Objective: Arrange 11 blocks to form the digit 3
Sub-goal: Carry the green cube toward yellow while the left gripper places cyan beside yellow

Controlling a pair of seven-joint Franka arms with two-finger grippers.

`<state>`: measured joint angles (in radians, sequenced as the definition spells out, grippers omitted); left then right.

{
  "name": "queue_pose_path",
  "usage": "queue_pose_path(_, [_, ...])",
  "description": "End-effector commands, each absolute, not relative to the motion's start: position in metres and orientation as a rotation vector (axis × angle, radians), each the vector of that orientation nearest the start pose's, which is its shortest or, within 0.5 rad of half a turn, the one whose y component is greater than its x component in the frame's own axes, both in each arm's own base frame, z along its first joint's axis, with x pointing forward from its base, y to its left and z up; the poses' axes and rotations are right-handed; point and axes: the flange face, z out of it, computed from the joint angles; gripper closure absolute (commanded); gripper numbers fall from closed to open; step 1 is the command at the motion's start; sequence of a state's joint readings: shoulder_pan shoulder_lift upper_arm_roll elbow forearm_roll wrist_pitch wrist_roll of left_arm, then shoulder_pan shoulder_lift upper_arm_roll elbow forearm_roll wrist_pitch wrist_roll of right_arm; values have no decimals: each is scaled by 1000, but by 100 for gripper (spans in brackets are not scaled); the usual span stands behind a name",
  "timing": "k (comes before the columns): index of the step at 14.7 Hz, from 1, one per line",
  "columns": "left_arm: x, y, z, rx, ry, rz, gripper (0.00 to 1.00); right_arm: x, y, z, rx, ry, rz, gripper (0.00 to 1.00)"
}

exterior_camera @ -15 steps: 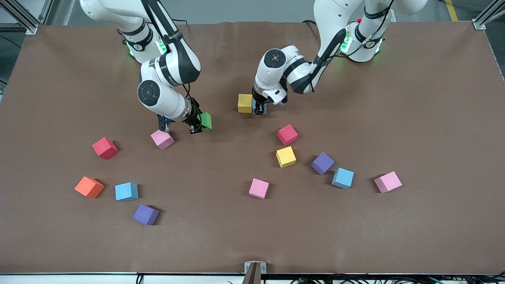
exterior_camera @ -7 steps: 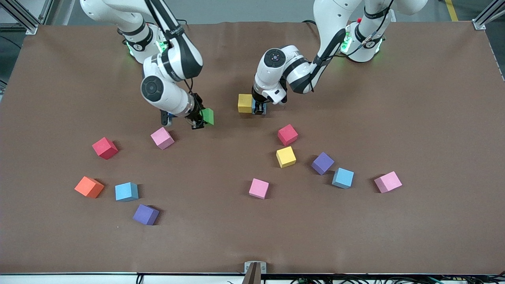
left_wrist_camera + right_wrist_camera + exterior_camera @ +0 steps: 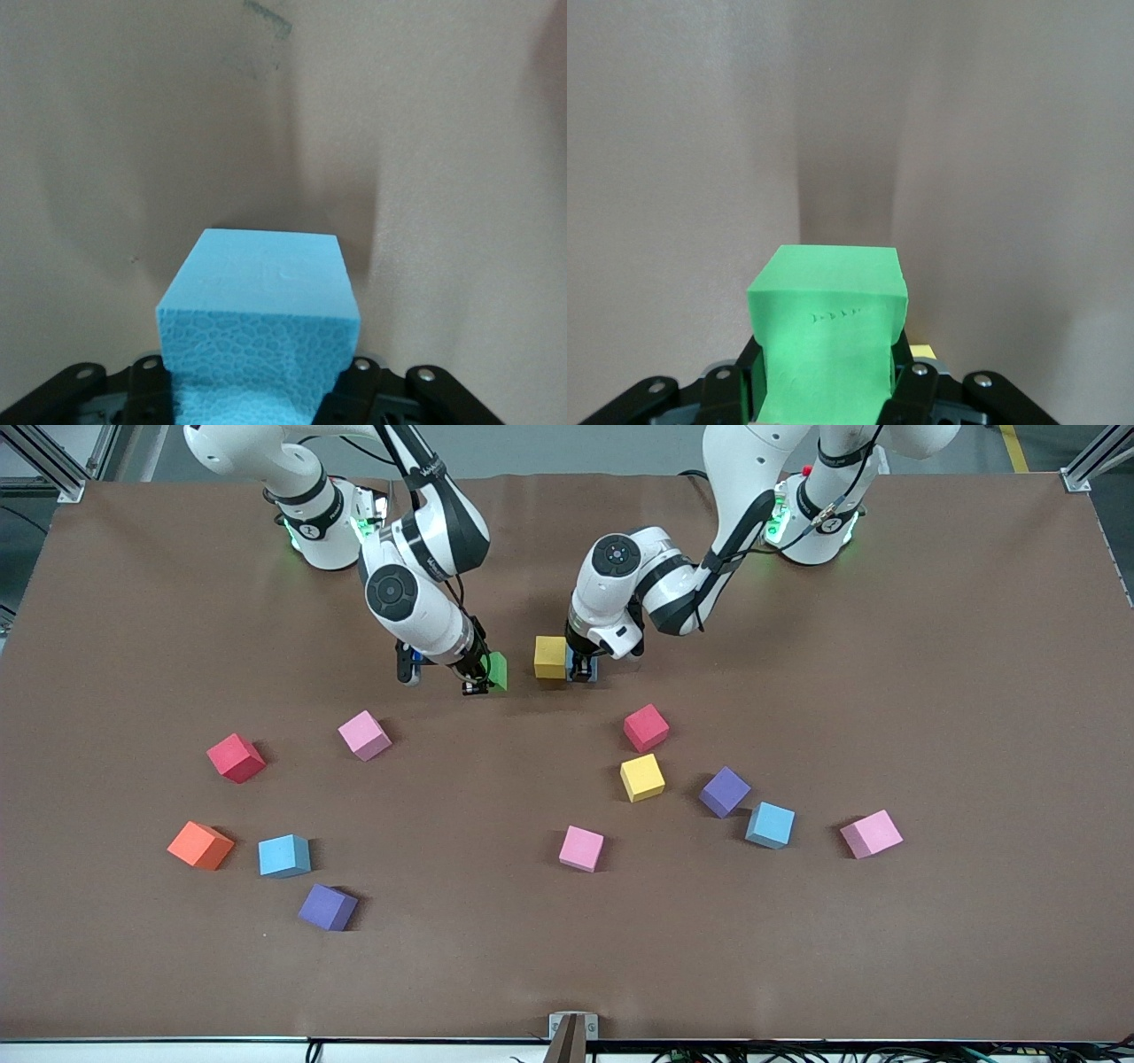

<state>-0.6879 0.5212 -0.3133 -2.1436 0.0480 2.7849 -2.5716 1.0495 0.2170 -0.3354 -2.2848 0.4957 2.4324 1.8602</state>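
Observation:
My left gripper (image 3: 582, 667) is shut on a light blue block (image 3: 588, 670) (image 3: 261, 301), held low against a yellow block (image 3: 550, 657) on the table. My right gripper (image 3: 479, 679) is shut on the green block (image 3: 497, 671) (image 3: 828, 323), over bare table beside the yellow block, toward the right arm's end. A sliver of that yellow block (image 3: 924, 351) shows past the green one in the right wrist view. In both wrist views the fingers (image 3: 146, 385) (image 3: 917, 390) press the block's sides. No figure of a digit 3 shows.
Loose on the table lie three pink cubes (image 3: 364, 735) (image 3: 581, 848) (image 3: 872, 833), two red (image 3: 236, 757) (image 3: 646, 727), one yellow (image 3: 641, 777), two purple (image 3: 725, 791) (image 3: 328, 907), two light blue (image 3: 284, 856) (image 3: 770, 825) and an orange cube (image 3: 200, 845).
My right gripper has carried the green block away from the pink cube and toward the yellow block. The left arm has not moved.

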Motion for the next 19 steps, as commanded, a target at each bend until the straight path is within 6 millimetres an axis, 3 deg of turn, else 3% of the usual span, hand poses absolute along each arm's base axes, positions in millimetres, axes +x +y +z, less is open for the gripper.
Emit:
queue_pose_path(1, [304, -497, 173, 2130, 2138, -238, 99, 372, 357, 255, -2186, 2151, 353, 75])
queue_pose_path(5, [304, -497, 173, 2130, 2138, -238, 96, 361, 366, 246, -2208, 2141, 330, 75])
queue_pose_path(6, [305, -497, 173, 2131, 2141, -237, 76, 358, 367, 243, -2217, 2142, 330, 75])
queue_pose_path(7, [304, -496, 172, 2143, 2142, -232, 30, 359, 365, 241, -2217, 2146, 328, 75])
queue_pose_path(8, [298, -498, 171, 2166, 2139, -225, 1, 359, 365, 240, -2218, 2151, 327, 75])
queue_pose_path(16, [300, -499, 180, 2174, 2138, -215, 0, 357, 365, 235, -2213, 2172, 325, 75])
queue_pose_path(19, [300, -498, 192, 2191, 2145, -195, 0, 350, 371, 233, -2207, 2188, 320, 75])
